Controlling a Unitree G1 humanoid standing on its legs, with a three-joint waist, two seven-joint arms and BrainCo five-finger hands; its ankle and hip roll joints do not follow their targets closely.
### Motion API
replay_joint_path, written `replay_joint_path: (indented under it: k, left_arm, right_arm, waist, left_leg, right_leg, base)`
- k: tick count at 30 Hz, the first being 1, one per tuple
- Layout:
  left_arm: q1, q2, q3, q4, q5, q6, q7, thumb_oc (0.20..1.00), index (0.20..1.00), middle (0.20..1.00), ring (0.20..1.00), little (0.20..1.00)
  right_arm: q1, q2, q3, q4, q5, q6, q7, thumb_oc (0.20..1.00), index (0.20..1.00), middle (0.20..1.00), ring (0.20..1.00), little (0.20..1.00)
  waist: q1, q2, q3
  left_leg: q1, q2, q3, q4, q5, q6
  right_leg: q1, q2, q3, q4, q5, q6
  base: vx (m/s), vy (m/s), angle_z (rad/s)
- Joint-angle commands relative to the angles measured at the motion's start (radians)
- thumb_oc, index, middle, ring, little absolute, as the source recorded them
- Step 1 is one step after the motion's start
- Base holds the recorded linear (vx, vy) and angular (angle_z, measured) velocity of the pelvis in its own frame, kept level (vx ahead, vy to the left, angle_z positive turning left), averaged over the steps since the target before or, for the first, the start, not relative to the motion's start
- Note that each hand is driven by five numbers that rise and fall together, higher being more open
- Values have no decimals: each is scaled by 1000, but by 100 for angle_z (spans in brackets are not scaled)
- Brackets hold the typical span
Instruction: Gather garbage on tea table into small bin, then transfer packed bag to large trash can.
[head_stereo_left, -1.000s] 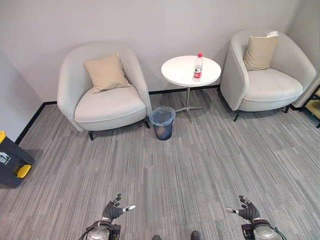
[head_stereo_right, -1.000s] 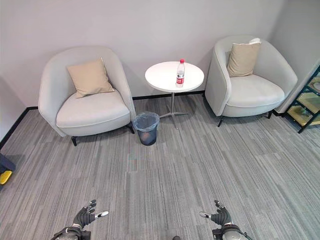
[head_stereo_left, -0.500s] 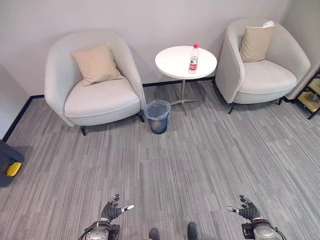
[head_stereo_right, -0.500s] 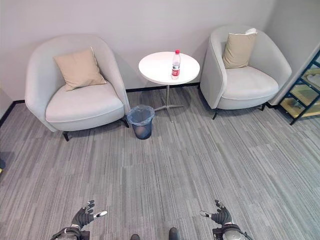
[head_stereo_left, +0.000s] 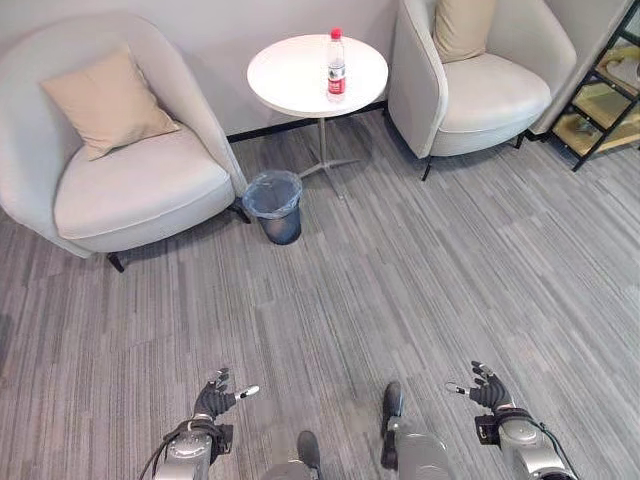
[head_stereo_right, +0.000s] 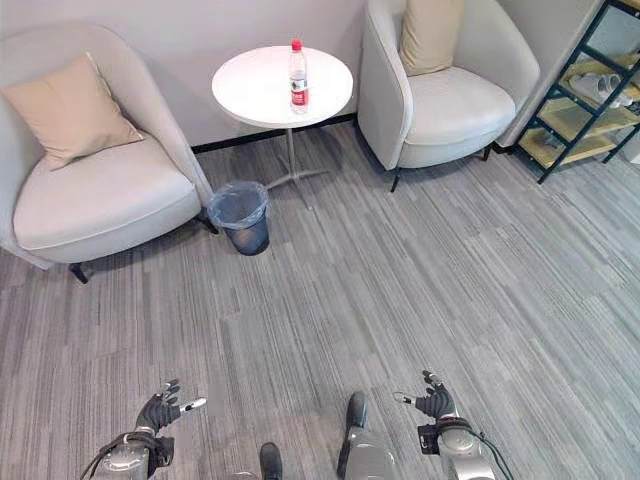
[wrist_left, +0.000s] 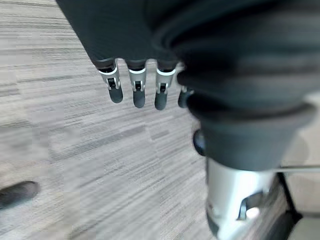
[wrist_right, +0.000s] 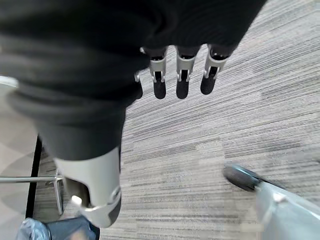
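Both hands — left (head_stereo_left: 214, 400), right (head_stereo_left: 484, 392) — hang released, far from the bottle (head_stereo_left: 336, 65); a hasty reach could topple it off the table (head_stereo_left: 290, 85).

My left hand (wrist_left: 135, 75) and right hand (wrist_right: 182, 70) had silver fingers, dark tips, and dark ribbed covers behind them.

The round tea table (head_stereo_left: 300, 75) is white, and the bottle (head_stereo_left: 336, 65) on it is clear with a red cap and red label. The small bin (head_stereo_left: 275, 205) is dark with a pale blue bag. Both armchairs (head_stereo_left: 110, 180) are light grey with beige cushions (head_stereo_left: 105, 100). The floor (head_stereo_left: 420, 270) is grey with thin stripes.
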Motion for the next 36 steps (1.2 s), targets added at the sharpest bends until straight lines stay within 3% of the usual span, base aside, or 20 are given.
replay_joint_path:
  k: [1,2,3,5,8,11,12,13,14,15,19,23,24,27,28,31,36]
  left_arm:
    - [21,20,6,-40,-22,-40,12,1000,1000,1000,1000,1000]
    - [17,10,-1,-35,-31,-37,5,1000,1000,1000,1000,1000]
    - [17,10,-1,-35,-31,-37,5,1000,1000,1000,1000,1000]
    - [5,3,-23,-39,-34,-31,-2,1000,1000,1000,1000,1000]
    - [-14,-3,-46,-30,-36,-29,-4,1000,1000,1000,1000,1000]
    - [-25,-1,-72,-32,-21,-27,-10,1000,1000,1000,1000,1000]
    - [-27,0,-75,-32,-21,-25,-13,1000,1000,1000,1000,1000]
    - [-26,3,-77,-36,-21,-23,-12,1000,1000,1000,1000,1000]
    - [-26,4,-77,-36,-21,-23,-12,1000,1000,1000,1000,1000]
    - [-14,5,-73,-40,-15,-21,-10,1000,1000,1000,1000,1000]
    - [6,6,-50,-42,-19,-20,-6,1000,1000,1000,1000,1000]
    - [18,9,-40,-36,-20,-19,-6,1000,1000,1000,1000,1000]
    - [17,21,-31,-35,-20,-19,-6,1000,1000,1000,1000,1000]
    - [5,34,-26,-37,-22,-19,-7,1000,1000,1000,1000,1000]
    - [-6,45,-19,-39,-23,-23,1,1000,1000,1000,1000,1000]
    - [-11,50,-14,-38,-27,-26,11,1000,1000,1000,1000,1000]
    - [-13,37,-23,6,-25,-24,2,1000,1000,1000,1000,1000]
  right_arm:
    - [-17,-21,-14,-49,-12,-43,-19,1000,1000,1000,1000,1000]
    - [-11,-24,-21,-64,4,-52,-21,1000,1000,1000,1000,1000]
    - [-11,-24,-22,-64,4,-52,-21,1000,1000,1000,1000,1000]
    - [-14,-37,-29,-66,21,-59,-30,1000,1000,1000,1000,1000]
    - [-30,-48,-26,-46,31,-53,-35,1000,1000,1000,1000,1000]
    - [-27,-57,-22,-42,35,-56,-31,1000,1000,1000,1000,1000]
    - [-30,-56,-18,-35,36,-54,-31,1000,1000,1000,1000,1000]
    - [-34,-48,-10,-26,41,-55,-35,1000,1000,1000,1000,1000]
    - [-34,-48,-10,-26,41,-55,-35,1000,1000,1000,1000,1000]
    - [-27,-39,-4,-25,35,-51,-41,1000,1000,1000,1000,1000]
    - [-18,-24,-1,-28,12,-39,-39,1000,1000,1000,1000,1000]
    - [-14,-9,-3,-27,-1,-39,-34,1000,1000,1000,1000,1000]
    - [-21,1,3,-25,-10,-35,-25,1000,1000,1000,1000,1000]
    - [-30,7,11,-32,-12,-32,-21,1000,1000,1000,1000,1000]
    - [-34,14,17,-38,-9,-35,-19,1000,1000,1000,1000,1000]
    - [-47,15,23,-39,-10,-40,-17,1000,1000,1000,1000,1000]
    - [-62,3,32,-28,-10,-32,-14,1000,1000,1000,1000,1000]
  waist:
    - [-7,-12,-50]
    - [-13,-3,-49]
    - [-15,-2,-50]
    - [-12,1,-32]
    - [-5,-11,-16]
    - [8,-36,-16]
    - [13,-38,-16]
    - [29,-31,-15]
    - [30,-33,-15]
    - [52,-28,-15]
    - [79,-29,-31]
    - [88,-51,-46]
    - [96,-71,-60]
    - [99,-78,-65]
    - [92,-80,-61]
    - [76,-60,-54]
    - [42,-41,-23]
  left_leg:
    - [-19,-56,-97,147,-149,10]
    - [-42,-28,-101,234,-108,-25]
    - [-45,-27,-103,238,-109,-26]
    - [-115,23,-96,416,-44,-60]
    - [-185,26,-109,489,-7,-50]
    - [-277,-35,-122,400,-72,-17]
    - [-305,-43,-118,368,-59,-15]
    - [-364,-46,-110,274,24,-25]
    - [-360,-48,-110,269,26,-25]
    - [-398,-44,-102,177,96,-37]
    - [-428,-31,-72,150,128,-32]
    - [-429,-43,-64,213,106,-9]
    - [-416,-51,-40,240,60,15]
    - [-406,-54,-34,241,35,29]
    - [-380,-63,-28,240,8,42]
    - [-298,-68,-37,202,-22,58]
    - [-200,-73,-65,189,-63,64]
  right_leg:
    - [42,24,-2,11,-102,25]
    - [73,43,-5,0,-119,3]
    - [73,43,-7,0,-119,3]
    - [127,72,-2,-12,-160,-41]
    - [163,85,15,-25,-189,-63]
    - [205,81,23,-55,-209,-51]
    - [214,86,26,-58,-215,-51]
    - [245,111,36,-73,-233,-48]
    - [247,109,37,-74,-234,-47]
    - [289,133,58,-72,-263,-47]
    - [364,139,105,-51,-309,-38]
    - [391,98,119,-23,-324,-17]
    - [366,62,129,34,-308,13]
    - [324,51,140,105,-275,37]
    - [284,35,138,179,-231,57]
    - [178,31,114,216,-201,45]
    - [88,32,61,117,-185,27]
  base:
    - [267,-291,69]
    - [119,-175,51]
    - [157,-253,21]
    - [169,-259,0]
    - [139,-156,1]
    - [272,-106,-6]
    - [317,-27,9]
    - [253,-16,19]
    - [433,31,3]
    - [361,58,-19]
    - [403,127,-33]
    - [370,190,-45]
    - [435,288,-26]
    - [214,158,-19]
    - [173,131,0]
    - [208,120,9]
    - [245,18,6]
